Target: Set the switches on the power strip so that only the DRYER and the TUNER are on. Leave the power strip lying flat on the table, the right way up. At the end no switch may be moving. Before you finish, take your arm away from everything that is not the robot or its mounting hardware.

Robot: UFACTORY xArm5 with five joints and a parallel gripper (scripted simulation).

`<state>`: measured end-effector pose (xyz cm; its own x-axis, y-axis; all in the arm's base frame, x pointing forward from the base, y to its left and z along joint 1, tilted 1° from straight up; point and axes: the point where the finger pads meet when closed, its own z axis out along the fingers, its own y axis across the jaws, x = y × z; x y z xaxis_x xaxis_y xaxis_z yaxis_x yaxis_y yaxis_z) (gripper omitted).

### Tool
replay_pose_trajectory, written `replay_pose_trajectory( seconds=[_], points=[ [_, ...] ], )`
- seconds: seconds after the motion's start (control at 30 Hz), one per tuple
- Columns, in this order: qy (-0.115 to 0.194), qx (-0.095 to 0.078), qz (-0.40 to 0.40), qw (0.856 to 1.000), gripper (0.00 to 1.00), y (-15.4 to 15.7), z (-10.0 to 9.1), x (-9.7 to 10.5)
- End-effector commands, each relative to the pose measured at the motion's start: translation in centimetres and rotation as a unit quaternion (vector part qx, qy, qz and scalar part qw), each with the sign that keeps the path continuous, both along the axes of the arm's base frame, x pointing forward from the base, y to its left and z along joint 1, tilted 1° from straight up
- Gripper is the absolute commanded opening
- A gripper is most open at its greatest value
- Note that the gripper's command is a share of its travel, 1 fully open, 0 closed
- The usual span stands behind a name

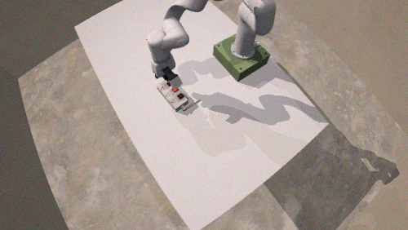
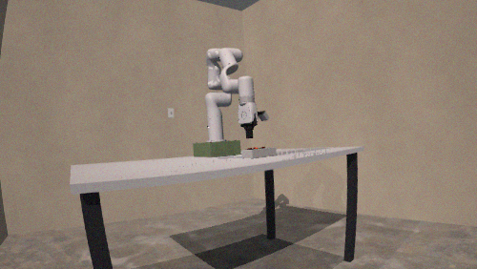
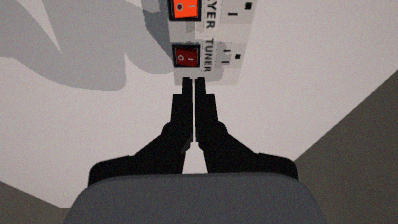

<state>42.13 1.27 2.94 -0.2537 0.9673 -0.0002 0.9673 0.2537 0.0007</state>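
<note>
A white power strip (image 1: 176, 102) (image 2: 259, 153) (image 3: 232, 60) lies flat on the table (image 1: 163, 159) (image 2: 143, 171), right way up. In the wrist view the switch labelled TUNER (image 3: 185, 55) is dark red and unlit. The one beyond it, labelled with letters ending in YER (image 3: 184, 8), glows bright orange. In the top view one switch glows (image 1: 175, 90) between two dark ones. My gripper (image 1: 168, 77) (image 2: 249, 135) (image 3: 193, 91) is shut and empty. It hangs a little above the strip's end, its tips just short of the TUNER switch.
The arm's green base block (image 1: 241, 57) (image 2: 216, 148) stands on the table behind the strip. A short grey cord stub (image 1: 191, 106) sticks out of the strip's far end. The table's edge runs some way off on the strip's left side.
</note>
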Motion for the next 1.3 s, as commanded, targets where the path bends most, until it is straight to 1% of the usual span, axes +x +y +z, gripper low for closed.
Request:
replay_pose_trajectory(
  seconds=[0.0, 0.4, 1.27],
  points=[
    [-0.002, 0.0, 0.0, 1.0, 0.0, 0.0, 0.1, 0.1],
    [-0.002, 0.0, 0.0, 1.0, 0.0, 0.0, -0.5, 0.1],
    [-0.002, 0.0, 0.0, 1.0, 0.0, 0.0, -3.4, 0.2]
  ],
)
